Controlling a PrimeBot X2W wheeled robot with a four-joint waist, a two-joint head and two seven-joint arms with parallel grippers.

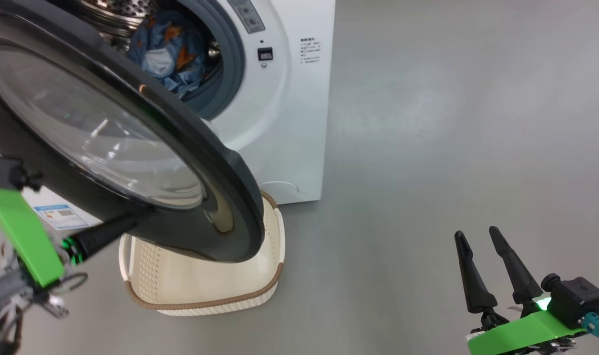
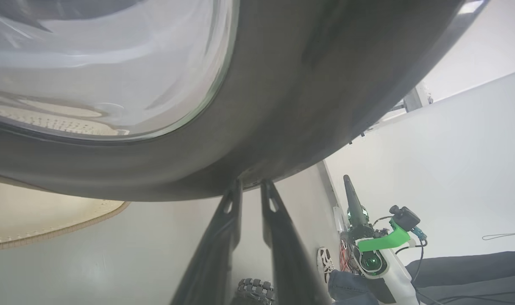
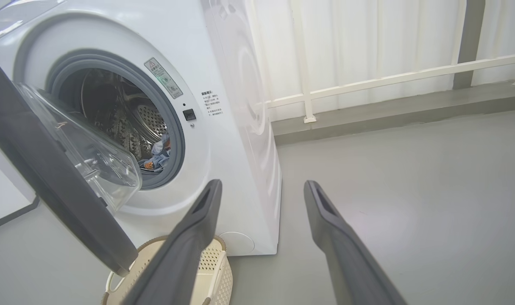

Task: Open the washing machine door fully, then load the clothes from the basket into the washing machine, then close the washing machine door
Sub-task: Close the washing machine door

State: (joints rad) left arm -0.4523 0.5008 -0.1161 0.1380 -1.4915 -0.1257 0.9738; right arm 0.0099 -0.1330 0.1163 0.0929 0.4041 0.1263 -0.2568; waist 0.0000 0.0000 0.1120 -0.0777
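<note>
While the washing machine door (image 1: pixel 107 138) stands swung out from the washing machine (image 1: pixel 289 98), its glossy black rim and bulging glass hang over the basket (image 1: pixel 205 291). The basket sits on the grey floor (image 1: pixel 427 148) just in front of the machine's base, its far end hidden under the door.

The clothes (image 1: pixel 166 52) lie bunched inside the steel drum, light blue with orange patches, framed by the grey gasket. From the right wrist they show low in the drum (image 3: pixel 157 154), behind the door's clear bowl.

The left gripper (image 1: pixel 136 217) reaches up from the lower left. Its two dark fingers are drawn close with a narrow slit between them, pinching nothing. In the left wrist view its tips (image 2: pixel 251 186) meet the underside of the door's dark rim.

The right gripper (image 1: pixel 476 234) hangs well apart from the machine, above bare floor at the lower right. Its fingers are spread wide and it holds nothing (image 3: pixel 262 184).

A blue label sticker (image 1: pixel 57 214) shows on the white panel below the door.
</note>
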